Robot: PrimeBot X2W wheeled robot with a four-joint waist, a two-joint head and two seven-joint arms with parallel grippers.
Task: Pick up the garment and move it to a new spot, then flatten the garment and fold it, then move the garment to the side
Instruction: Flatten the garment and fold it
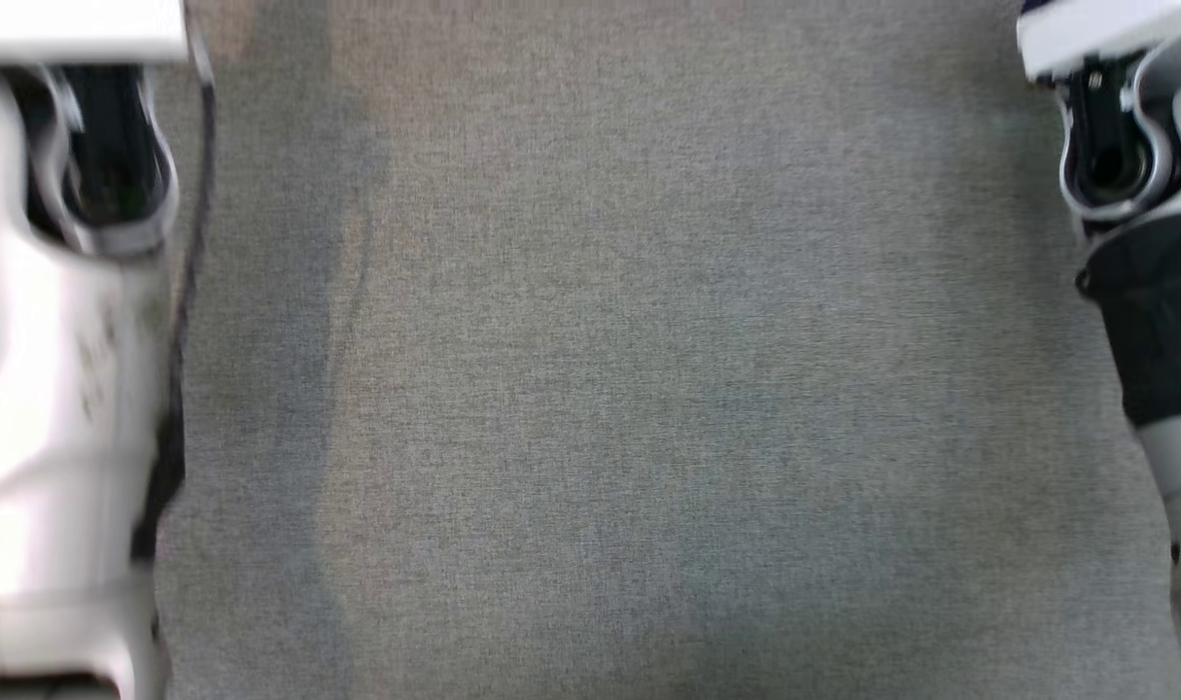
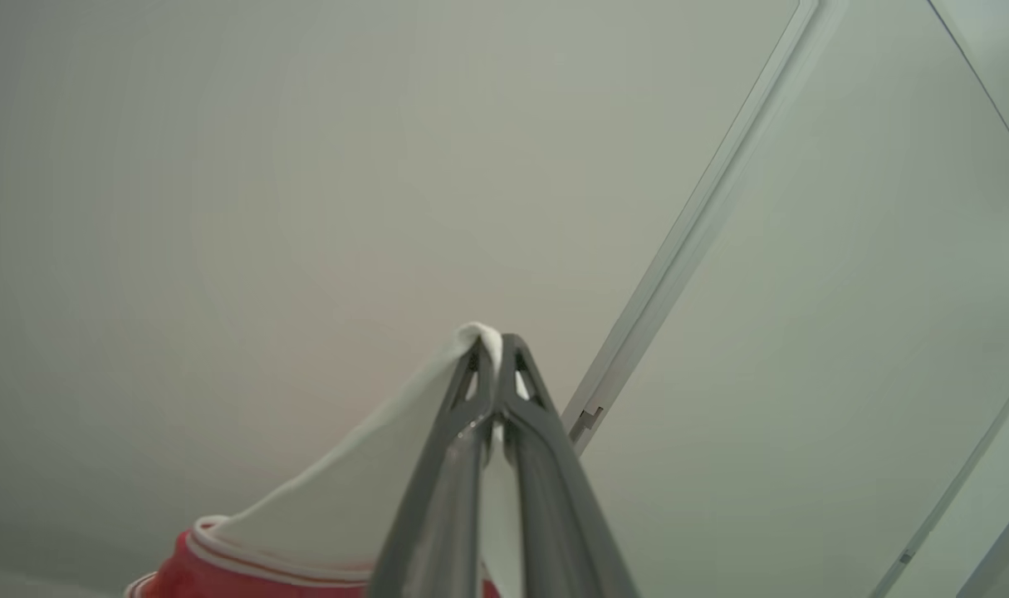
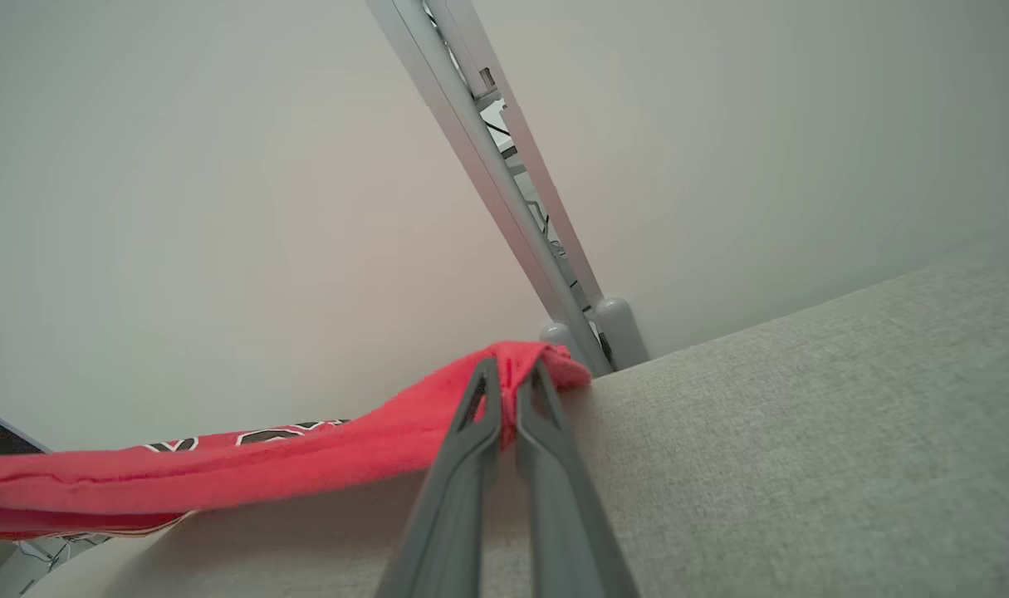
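The garment is red with white panels and white trim. In the left wrist view my left gripper (image 2: 494,345) is shut on a white fold of the garment (image 2: 338,490), and its red, white-striped part hangs at the bottom edge. In the right wrist view my right gripper (image 3: 508,374) is shut on a red edge of the garment (image 3: 222,473), which stretches away to the left above the grey cloth surface (image 3: 803,432). The head view has my pale left forearm (image 1: 55,389) at the left edge and my right forearm (image 1: 1149,292) at the right edge.
A grey cloth-covered table (image 1: 629,389) spreads across the head view between my two arms. The right wrist view shows a pale wall with a grey metal post (image 3: 504,191), seen again as a slanted post (image 2: 703,208) in the left wrist view.
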